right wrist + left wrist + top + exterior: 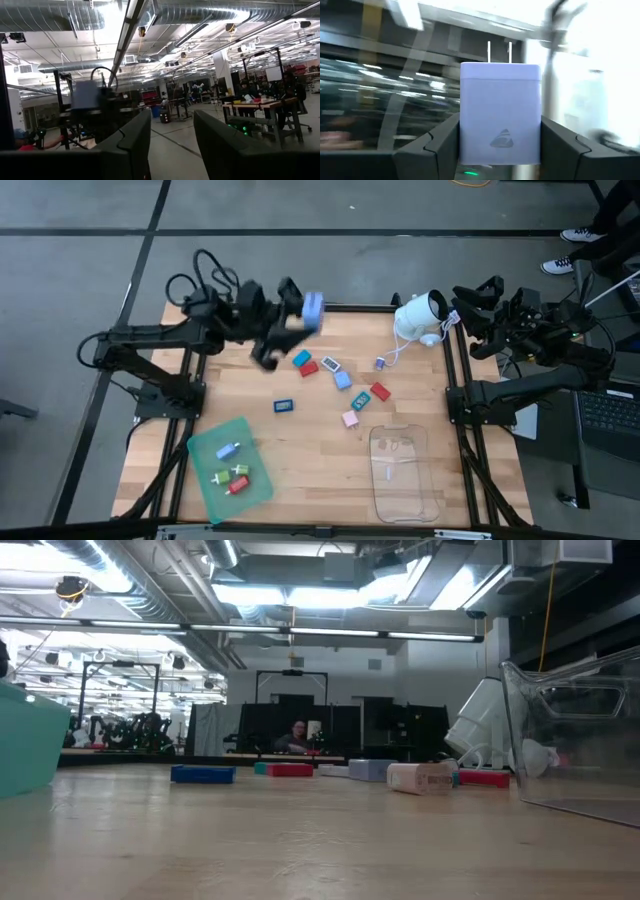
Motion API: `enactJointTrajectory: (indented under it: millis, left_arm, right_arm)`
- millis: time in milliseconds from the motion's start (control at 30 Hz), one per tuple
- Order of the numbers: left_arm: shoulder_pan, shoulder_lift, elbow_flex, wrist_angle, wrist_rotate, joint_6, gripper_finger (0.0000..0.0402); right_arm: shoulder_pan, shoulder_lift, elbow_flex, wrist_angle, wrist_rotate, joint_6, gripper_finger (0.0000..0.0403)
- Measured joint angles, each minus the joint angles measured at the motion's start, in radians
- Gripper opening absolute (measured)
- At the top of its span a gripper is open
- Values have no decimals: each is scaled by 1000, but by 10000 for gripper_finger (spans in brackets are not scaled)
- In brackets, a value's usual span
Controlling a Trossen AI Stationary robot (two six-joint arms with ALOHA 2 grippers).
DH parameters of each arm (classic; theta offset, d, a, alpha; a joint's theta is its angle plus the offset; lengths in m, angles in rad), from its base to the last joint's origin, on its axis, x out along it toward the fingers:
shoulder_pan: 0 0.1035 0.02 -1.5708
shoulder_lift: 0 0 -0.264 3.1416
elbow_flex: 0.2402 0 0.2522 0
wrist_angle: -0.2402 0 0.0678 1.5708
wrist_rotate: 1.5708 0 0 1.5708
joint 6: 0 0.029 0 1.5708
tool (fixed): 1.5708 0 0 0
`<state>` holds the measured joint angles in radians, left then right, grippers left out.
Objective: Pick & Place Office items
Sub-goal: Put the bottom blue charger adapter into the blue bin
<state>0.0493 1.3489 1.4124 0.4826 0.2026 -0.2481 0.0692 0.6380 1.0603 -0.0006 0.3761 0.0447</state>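
Note:
My left gripper [305,315] is raised over the table's far left part and is shut on a light blue plug-in charger block [500,112] with two metal prongs. Several tiny office items lie flat on the wood near the middle: teal [301,359], red [380,391], blue [284,406], pink [351,419]. The low view shows the blue one [203,774] and a pale one [420,778]. My right gripper [172,145] waits open at the far right corner [470,295], holding nothing. My left gripper pinches the charger block between its two fingers [442,145], one on each narrow side of its lower half [470,145]. The block is lifted clear of the table, and its prongs [499,52] point away from the wrist.
A green tray [215,442] near the left front holds a few small pieces. A clear tray [403,480] lies at the right front. A white rounded device [420,315] with a cord stands at the far edge. Bare wood lies between the trays.

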Motion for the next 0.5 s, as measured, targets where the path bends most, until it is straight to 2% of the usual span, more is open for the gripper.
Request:
enactJointTrajectory:
  millis: [100,233,367,500]
  left_arm:
    - [-71,-2,0,-41,69,-50,209]
    - [-201,-9,0,-240,42,-87,209]
    - [-334,-10,-1,-531,-100,-166,209]
    - [-469,-10,-1,-760,-307,-280,209]
  right_arm:
    - [0,0,0,0,0,23,155]
    - [0,0,0,0,-2,28,155]
    - [0,0,0,0,-3,49,155]
    - [0,0,0,0,-3,49,155]
